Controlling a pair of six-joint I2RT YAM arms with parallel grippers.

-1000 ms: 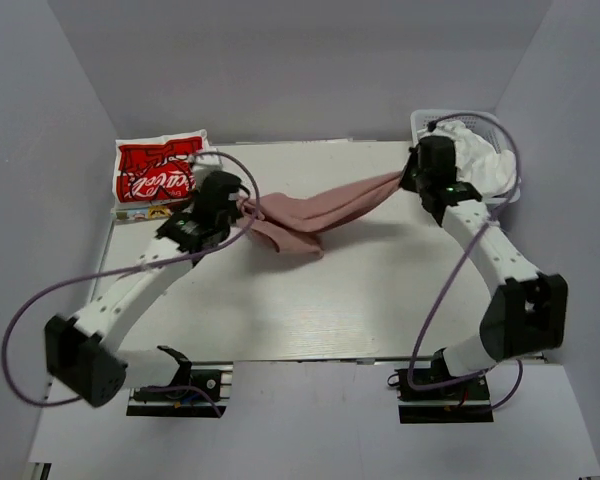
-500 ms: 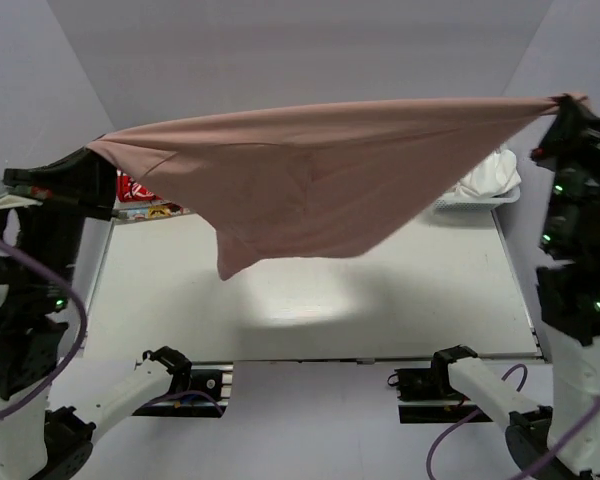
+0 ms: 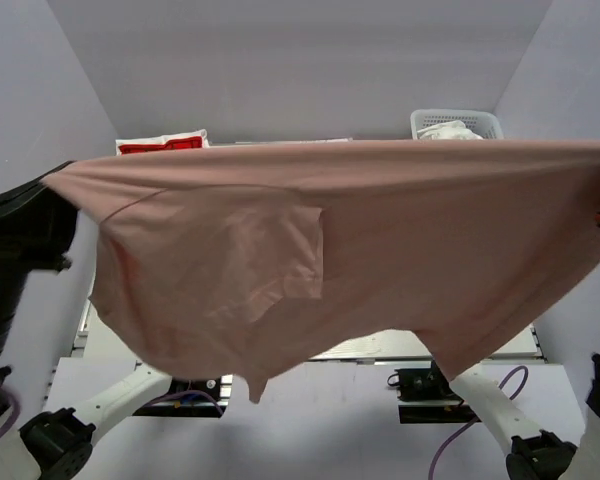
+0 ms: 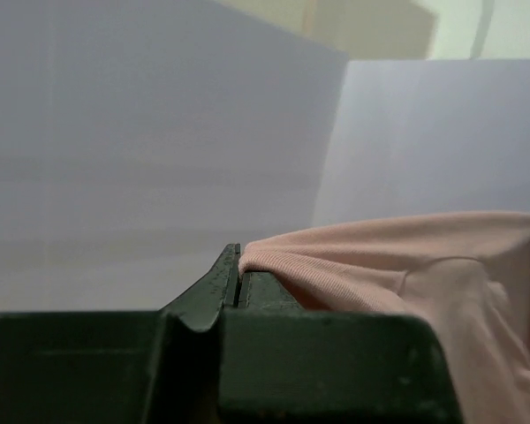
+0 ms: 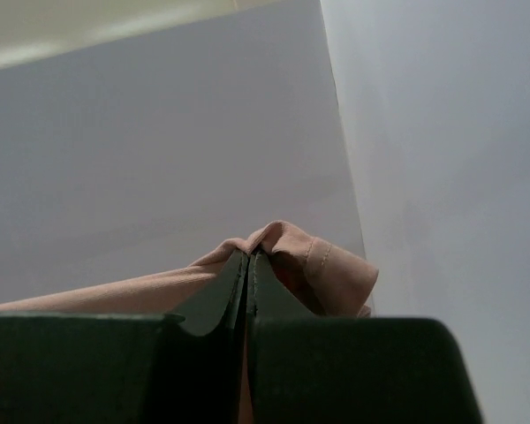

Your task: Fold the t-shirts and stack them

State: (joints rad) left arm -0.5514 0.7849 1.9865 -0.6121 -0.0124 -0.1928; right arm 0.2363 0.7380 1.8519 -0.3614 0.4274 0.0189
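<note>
Our left gripper (image 4: 238,276) pinches one end of a soft dusty pink t-shirt (image 3: 380,240), spread high over the bench (image 3: 375,347). A red cloth t-shirt (image 3: 160,146) lies at the far left corner. Our right gripper (image 5: 248,265) pinches the other end. We judge folding of it not yet begun.

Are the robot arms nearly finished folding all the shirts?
Not yet. Done, it seems: a red shirt lies at the far left, though only its edge shows. In hand: the pink shirt is stretched out in the air, the left gripper and right gripper each shut on one end. Left: fold and stack it, then the white shirt waiting in the basket.
</note>
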